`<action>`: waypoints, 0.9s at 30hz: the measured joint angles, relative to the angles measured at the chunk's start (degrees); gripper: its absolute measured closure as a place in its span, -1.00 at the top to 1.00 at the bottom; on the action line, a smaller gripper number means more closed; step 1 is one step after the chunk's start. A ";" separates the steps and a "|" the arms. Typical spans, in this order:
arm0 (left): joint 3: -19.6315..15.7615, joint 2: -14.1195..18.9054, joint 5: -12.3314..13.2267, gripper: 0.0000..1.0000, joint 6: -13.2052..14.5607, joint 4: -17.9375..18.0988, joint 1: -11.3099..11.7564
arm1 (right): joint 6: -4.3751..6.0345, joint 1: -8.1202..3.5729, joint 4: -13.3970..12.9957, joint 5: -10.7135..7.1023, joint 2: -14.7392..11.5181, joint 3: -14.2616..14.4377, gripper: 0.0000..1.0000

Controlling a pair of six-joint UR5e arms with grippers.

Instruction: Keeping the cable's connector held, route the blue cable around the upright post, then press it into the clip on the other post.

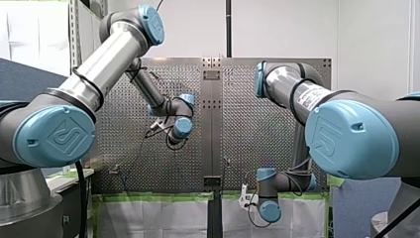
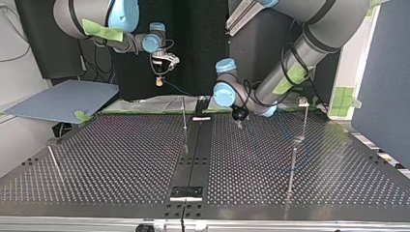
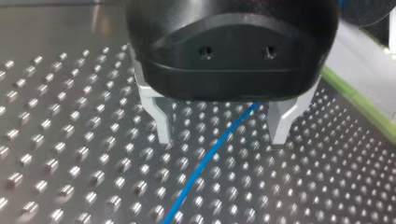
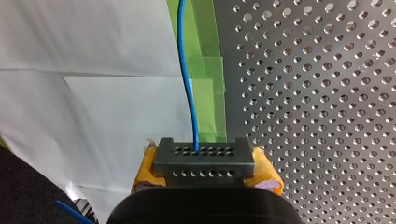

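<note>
Gripping arm: my right gripper (image 4: 205,171) has its yellow pads (image 4: 145,170) squeezed tight on the grey connector (image 4: 204,161), held beyond the table's far edge at the top view's left.
Cable: the blue cable (image 4: 189,93) leaves the connector's face and runs ahead over a white sheet (image 4: 93,46) and green tape (image 4: 205,70).
Other arm: my left gripper (image 3: 219,133) has its metal fingers (image 3: 159,123) spread wide, one on each side of the cable and clasping nothing, low over the perforated table (image 3: 56,154).
Posts: a thin middle post (image 2: 184,121) stands just left of my left gripper in the top view. The far right post (image 2: 305,121) carries a small top fitting. I cannot tell if that is the clip.
</note>
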 joint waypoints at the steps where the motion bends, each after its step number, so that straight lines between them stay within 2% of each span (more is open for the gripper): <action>1: 0.00 -0.31 0.00 1.00 -0.01 0.09 -0.10 | 0.00 0.00 -0.01 -0.01 0.00 0.00 -1.00; 14: -0.01 -6.49 -1.24 1.00 -0.90 1.51 -1.99 | -0.01 0.09 -0.09 -0.41 -0.03 0.02 -1.00; 27: 0.02 -10.26 -0.84 1.00 -1.75 2.53 -3.01 | -0.08 0.15 -0.35 -0.78 -0.03 0.01 -1.00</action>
